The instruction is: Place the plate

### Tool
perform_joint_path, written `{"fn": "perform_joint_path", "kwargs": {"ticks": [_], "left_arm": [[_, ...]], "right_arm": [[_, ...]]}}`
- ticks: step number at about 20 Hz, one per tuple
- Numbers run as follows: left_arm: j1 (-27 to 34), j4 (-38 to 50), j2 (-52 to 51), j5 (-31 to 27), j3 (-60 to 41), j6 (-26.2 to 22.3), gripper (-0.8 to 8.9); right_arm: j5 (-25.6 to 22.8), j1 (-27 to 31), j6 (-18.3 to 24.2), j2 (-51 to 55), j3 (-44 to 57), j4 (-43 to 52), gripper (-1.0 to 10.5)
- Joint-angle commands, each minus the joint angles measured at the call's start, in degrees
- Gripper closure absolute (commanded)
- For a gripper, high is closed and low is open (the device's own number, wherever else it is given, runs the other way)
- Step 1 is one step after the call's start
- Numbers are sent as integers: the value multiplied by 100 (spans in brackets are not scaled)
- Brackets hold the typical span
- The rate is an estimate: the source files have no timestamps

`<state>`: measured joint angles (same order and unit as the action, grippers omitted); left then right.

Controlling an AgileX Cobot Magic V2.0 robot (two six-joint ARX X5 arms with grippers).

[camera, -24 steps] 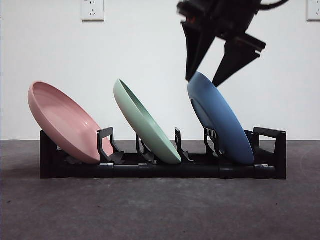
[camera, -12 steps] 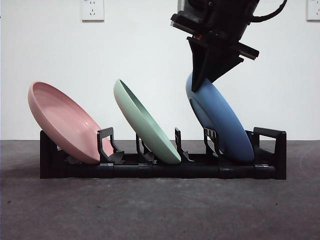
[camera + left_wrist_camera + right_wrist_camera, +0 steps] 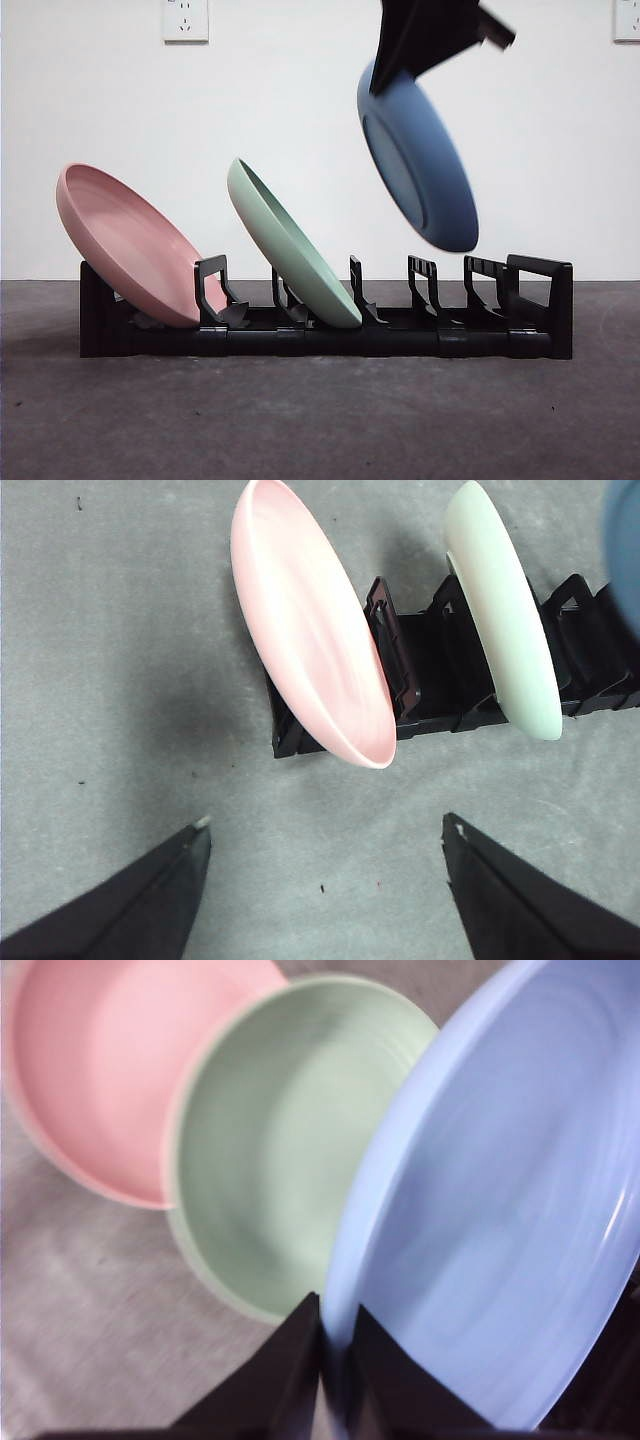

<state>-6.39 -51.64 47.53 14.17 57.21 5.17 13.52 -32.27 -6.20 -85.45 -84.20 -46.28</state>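
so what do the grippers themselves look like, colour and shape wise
Both are plain matte black. The left gripper shows two wedge-shaped jaws that taper to narrow tips, each tip with a small pale scuff. The right gripper has the same dark, angular jaws narrowing to thin edges. In the front view it reads as a blocky black silhouette. No cables or markings are visible now.

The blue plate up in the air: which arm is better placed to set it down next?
The right. Its hand grips the blue plate by the rim, clear above the rack. The left hand is open over bare table.
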Motion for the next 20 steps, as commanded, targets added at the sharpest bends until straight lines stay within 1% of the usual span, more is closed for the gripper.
{"fn": "perform_joint_path", "kwargs": {"ticks": [1, 3, 5, 6, 8, 10, 12, 14, 15, 17, 18, 20], "left_arm": [[-11, 24, 28, 42, 136, 4, 442], [-11, 24, 28, 42, 136, 2, 443], [-11, 24, 28, 42, 136, 2, 443], [-11, 24, 28, 42, 136, 2, 443], [-11, 22, 28, 42, 136, 2, 443], [-11, 20, 28, 42, 136, 2, 443], [-11, 20, 31, 42, 136, 0, 443], [-11, 20, 39, 42, 136, -2, 447], [-11, 20, 42, 42, 136, -2, 447], [-11, 20, 42, 42, 136, -2, 447], [-11, 17, 42, 42, 136, -2, 447], [-11, 17, 42, 42, 136, -2, 447]], "right_arm": [[2, -155, 223, 212, -149, -4, 931], [-66, -339, 240, 573, -57, 229, 931], [-350, -575, 245, 1073, 334, 710, 931], [-549, -706, 264, 1410, 708, 1029, 931], [-754, -962, 387, 2083, 1552, 1589, 931], [-1110, -1290, 584, 2736, 2321, 1823, 931], [-1545, -1681, 686, 3309, 2916, 1805, 931], [-2013, -2114, 691, 3816, 3405, 1735, 931], [-2155, -2315, 723, 4002, 3591, 1668, 931], [-2332, -2780, 793, 4258, 3873, 1246, 931], [-2404, -3056, 802, 4288, 3963, 885, 931], [-2411, -3582, 839, 4212, 4028, 177, 931]]}}
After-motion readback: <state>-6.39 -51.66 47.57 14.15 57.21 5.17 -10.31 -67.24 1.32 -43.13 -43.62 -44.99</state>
